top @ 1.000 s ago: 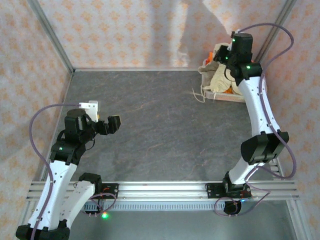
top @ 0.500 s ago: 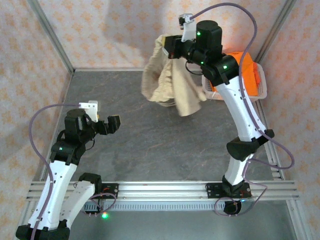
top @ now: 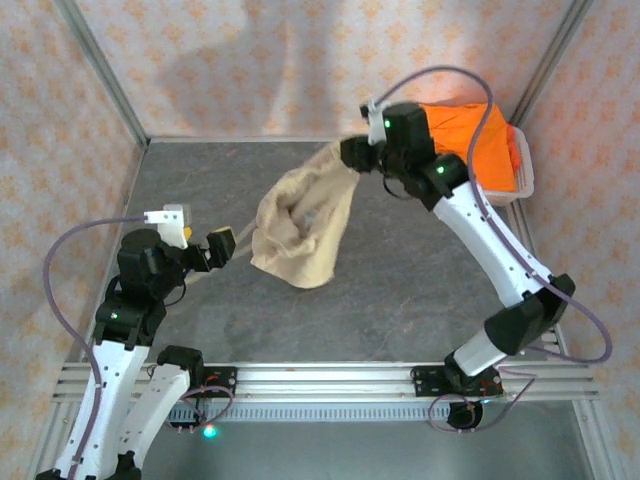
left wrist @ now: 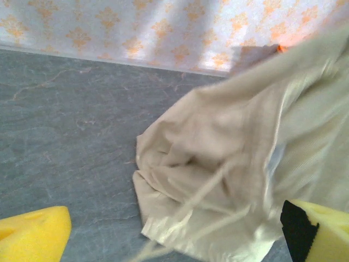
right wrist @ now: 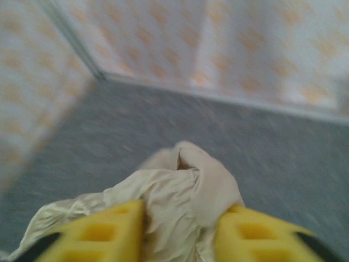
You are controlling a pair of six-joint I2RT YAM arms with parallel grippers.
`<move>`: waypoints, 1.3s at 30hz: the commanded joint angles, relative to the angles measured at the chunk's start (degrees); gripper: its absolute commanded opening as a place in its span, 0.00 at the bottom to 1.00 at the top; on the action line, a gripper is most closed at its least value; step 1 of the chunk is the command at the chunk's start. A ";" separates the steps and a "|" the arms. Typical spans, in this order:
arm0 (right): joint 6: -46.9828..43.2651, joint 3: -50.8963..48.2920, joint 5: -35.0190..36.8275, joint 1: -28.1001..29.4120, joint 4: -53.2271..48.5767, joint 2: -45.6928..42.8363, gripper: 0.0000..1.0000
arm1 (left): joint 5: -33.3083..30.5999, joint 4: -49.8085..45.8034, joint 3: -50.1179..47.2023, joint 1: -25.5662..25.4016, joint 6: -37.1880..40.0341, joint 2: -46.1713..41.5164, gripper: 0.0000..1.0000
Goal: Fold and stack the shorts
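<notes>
The beige shorts (top: 300,225) hang stretched from my right gripper (top: 350,152) down to the table's middle. In the right wrist view a loose bunch of the beige shorts (right wrist: 180,185) lies between the yellow fingers (right wrist: 98,234), and my right gripper (right wrist: 180,229) stands partly open, the fingers a little apart. My left gripper (top: 215,247) is open just left of the cloth's lower end. Its wrist view shows the beige shorts (left wrist: 218,142), blurred, with white drawstrings trailing between the fingers of the left gripper (left wrist: 174,234). Orange shorts (top: 470,140) fill the basket.
The white perforated basket (top: 525,172) stands at the back right corner against the patterned wall. Aluminium frame posts run up both back corners. A metal rail (top: 320,380) crosses the table's near edge by the arm bases.
My right arm swung the beige shorts from the basket leftward and down toward the table's middle, and its fingers have parted. My left arm barely moved.
</notes>
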 commanded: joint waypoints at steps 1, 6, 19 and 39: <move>-0.09 -11.09 8.74 -2.67 6.68 -6.88 0.64 | 2.37 3.35 0.28 0.39 -3.94 1.20 1.00; 0.05 -19.87 6.93 -2.58 4.45 -12.43 0.87 | 6.74 4.55 0.77 -0.45 -9.14 7.62 1.00; 5.90 -35.60 2.69 7.76 8.40 -14.37 0.81 | 2.02 10.25 1.22 -14.83 -14.06 28.02 0.97; 16.29 -34.57 8.61 27.95 17.55 4.56 0.54 | -1.07 15.80 -4.80 -6.15 -21.83 30.56 0.99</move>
